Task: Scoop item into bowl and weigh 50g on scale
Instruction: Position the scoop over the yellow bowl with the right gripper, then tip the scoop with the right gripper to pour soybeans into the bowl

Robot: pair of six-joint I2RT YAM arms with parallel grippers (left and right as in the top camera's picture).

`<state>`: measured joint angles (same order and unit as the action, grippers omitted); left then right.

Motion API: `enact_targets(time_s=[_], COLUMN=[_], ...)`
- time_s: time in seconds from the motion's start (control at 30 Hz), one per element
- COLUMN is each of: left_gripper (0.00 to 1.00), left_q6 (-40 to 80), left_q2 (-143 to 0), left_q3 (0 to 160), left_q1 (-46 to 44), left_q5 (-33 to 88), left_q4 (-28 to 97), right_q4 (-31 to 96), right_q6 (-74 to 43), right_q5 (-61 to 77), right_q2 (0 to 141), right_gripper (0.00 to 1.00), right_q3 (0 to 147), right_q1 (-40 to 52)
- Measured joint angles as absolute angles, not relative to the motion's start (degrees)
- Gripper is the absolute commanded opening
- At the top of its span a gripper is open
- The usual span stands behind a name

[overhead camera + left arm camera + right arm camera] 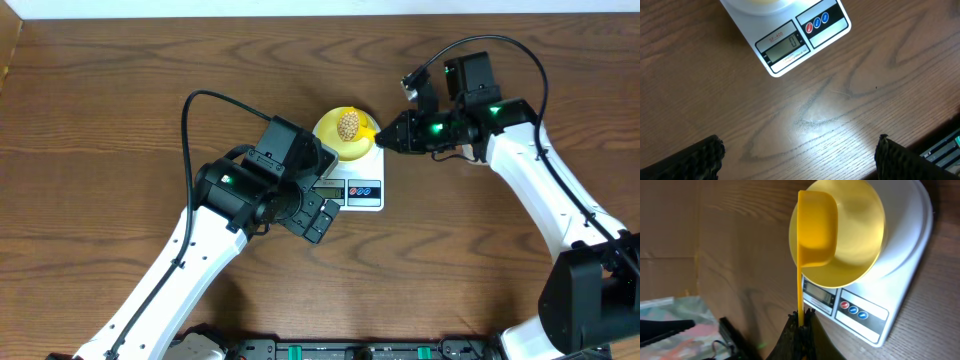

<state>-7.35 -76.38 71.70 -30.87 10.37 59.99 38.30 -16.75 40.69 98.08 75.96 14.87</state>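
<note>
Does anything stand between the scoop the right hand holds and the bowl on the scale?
Nothing visible does. The right hand holds the yellow scoop by its handle, its cup with beans directly over the bowl on the scale. The open left hand is off in front of the scale.

The left arm [170, 270] slants up from the near edge and bends inward. The left gripper [318, 214] points down at the table, its fingers [705, 160] spread wide and holding nothing. The right arm [545, 185] reaches in from the right, and the right gripper [801, 319] is pinched tight on the scoop handle [800, 290].
</note>
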Motion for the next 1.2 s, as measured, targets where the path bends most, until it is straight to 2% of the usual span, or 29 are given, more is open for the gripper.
enact_targets(time_s=[0.7,1.2], left_gripper=[0.98,0.98], left_q6=[-7.35,-7.35], left_q2=[-76.38,-76.38], left_q3=[71.7,71.7], left_q1=[-30.87,-30.87], left_q5=[10.37,10.37], left_q4=[59.99,59.99], right_q4=[37.67,37.65], right_q6=[-8.23,-3.07], right_q5=[26.65,21.82], right_q2=[98.08,98.08], right_gripper=[0.01,0.01], right_q3=[75.94,75.94], right_q1=[20.29,22.11])
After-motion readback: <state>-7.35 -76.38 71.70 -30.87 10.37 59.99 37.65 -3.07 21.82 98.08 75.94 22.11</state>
